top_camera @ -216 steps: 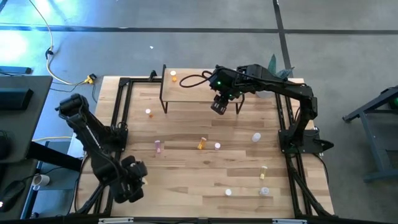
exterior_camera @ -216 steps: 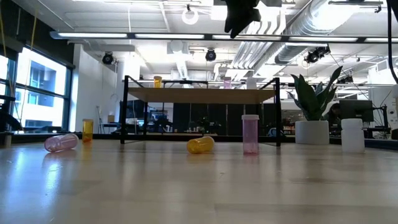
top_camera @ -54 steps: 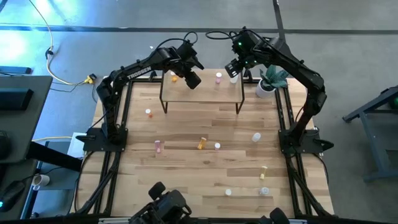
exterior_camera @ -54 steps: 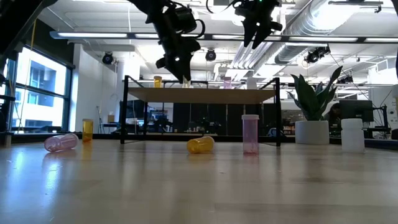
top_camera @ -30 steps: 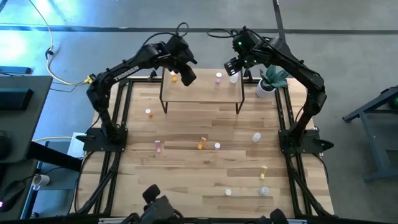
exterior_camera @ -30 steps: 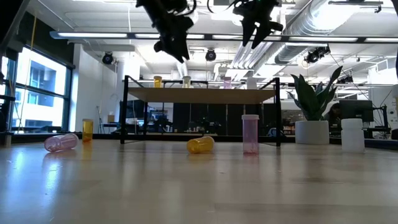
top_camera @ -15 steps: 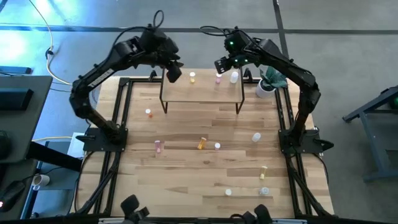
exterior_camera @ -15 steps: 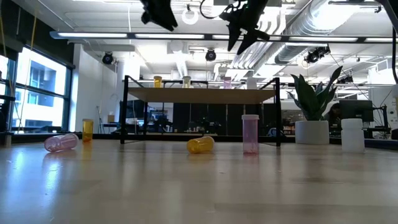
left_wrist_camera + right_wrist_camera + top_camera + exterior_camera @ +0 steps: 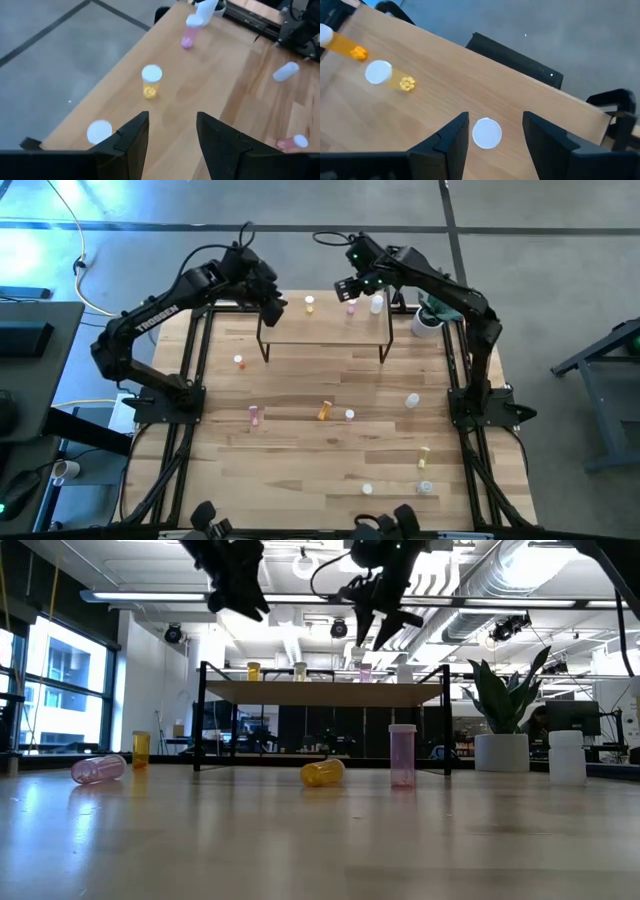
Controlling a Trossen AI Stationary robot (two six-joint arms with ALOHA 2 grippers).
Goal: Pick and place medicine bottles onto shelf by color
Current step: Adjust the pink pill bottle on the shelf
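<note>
The shelf (image 9: 325,323), a smooth light-wood board on thin black legs, carries small white-capped cylindrical bottles: a yellow bottle (image 9: 309,305) and a pink bottle (image 9: 351,306) among them. Above its left end hangs the left gripper (image 9: 276,306), jaws apart and empty, hiding whatever stands beneath. The right gripper (image 9: 345,286), also open and empty, hangs above the shelf, near its back edge.

Bright, even light fills the scene, coming from ceiling strip lamps (image 9: 300,597) overhead and a window (image 9: 55,680) to the left of the shelf (image 9: 325,692). In the low view, pale sheen lies across the wooden surface (image 9: 320,840) in front of the shelf, whose near part looks soft. Blue-white glare washes the floor (image 9: 40,250) left of the shelf in the high view.
</note>
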